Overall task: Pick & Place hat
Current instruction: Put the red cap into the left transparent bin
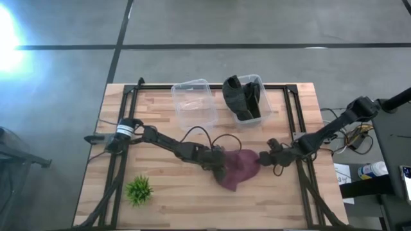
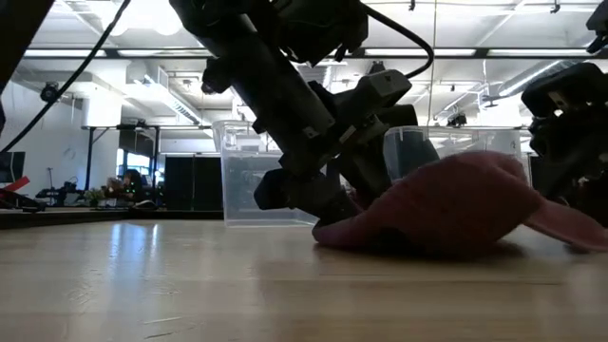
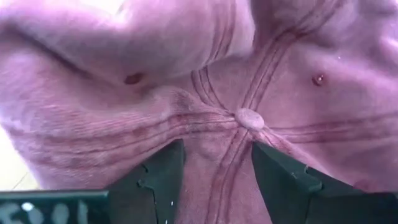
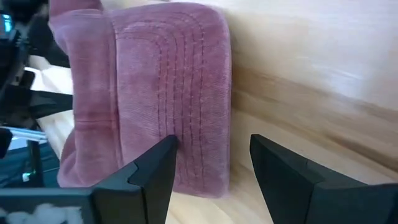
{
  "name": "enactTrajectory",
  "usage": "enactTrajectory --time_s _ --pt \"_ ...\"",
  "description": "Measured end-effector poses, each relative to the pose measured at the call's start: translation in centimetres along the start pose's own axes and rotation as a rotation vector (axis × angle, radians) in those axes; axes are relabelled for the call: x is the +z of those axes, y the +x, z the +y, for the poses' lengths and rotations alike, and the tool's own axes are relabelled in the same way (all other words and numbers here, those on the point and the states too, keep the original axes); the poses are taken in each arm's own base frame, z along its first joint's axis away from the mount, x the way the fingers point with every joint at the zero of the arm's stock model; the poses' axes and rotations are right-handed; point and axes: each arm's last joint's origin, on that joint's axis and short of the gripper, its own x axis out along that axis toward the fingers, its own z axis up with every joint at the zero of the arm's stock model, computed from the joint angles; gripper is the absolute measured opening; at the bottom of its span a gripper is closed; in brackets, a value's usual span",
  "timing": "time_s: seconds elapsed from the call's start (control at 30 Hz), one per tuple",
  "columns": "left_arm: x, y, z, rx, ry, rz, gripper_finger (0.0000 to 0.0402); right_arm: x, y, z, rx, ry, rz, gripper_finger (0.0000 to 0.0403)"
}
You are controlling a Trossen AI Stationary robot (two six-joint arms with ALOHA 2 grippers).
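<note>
A maroon cap [image 1: 239, 168] lies on the wooden table, crown up, its brim [image 4: 168, 93] flat on the wood toward the right arm. My left gripper [image 1: 218, 165] is open at the cap's left side, its fingers set into the crown near the top button [image 3: 250, 118]. My right gripper [image 1: 264, 157] is open at the cap's right side, its fingers standing astride the brim's edge [image 4: 214, 146]. In the low view the cap [image 2: 446, 204] sits between both arms. My left gripper stands with its open fingers [image 3: 165, 180] against the cap's crown, just beside the top button, and a ridge of seamed cloth [image 3: 217, 168] lies between them. It comes slanting down from the table's left. The cap rests on the table. Whether my right gripper touches the brim, I cannot tell.
An empty clear bin [image 1: 194, 102] and a clear bin holding dark cloth items [image 1: 244, 96] stand at the far middle of the table. A small green plant [image 1: 139, 190] sits near the front left. Bare wood lies in front of the cap.
</note>
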Motion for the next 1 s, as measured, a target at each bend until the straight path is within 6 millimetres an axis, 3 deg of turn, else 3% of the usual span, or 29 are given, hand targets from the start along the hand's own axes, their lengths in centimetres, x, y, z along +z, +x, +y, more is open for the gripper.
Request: enactTrajectory --time_s 0.3,0.47,0.6,0.83,1.0 --pt "0.1 0.0 0.0 -0.009 -0.011 -0.007 0.0193 -0.5 0.3 2.8 0.255 -0.135 -0.033 0.0201" --pt "0.4 -0.8 -0.3 -0.010 -0.019 -0.020 0.0193 -0.8 0.2 4.0 0.257 -0.162 -0.011 0.0195" --pt "1.2 -2.1 -0.9 -0.001 -0.005 -0.089 0.0193 -1.1 0.5 4.5 0.218 -0.180 0.007 0.0155" --pt "1.8 -4.7 -1.6 0.008 0.002 -0.127 0.0193 -1.5 0.7 7.1 0.243 -0.230 0.000 0.0026" --pt "2.5 -8.7 -3.1 -0.053 0.005 -0.164 0.0193 -1.3 0.0 10.1 0.256 -0.303 -0.031 0.0016"
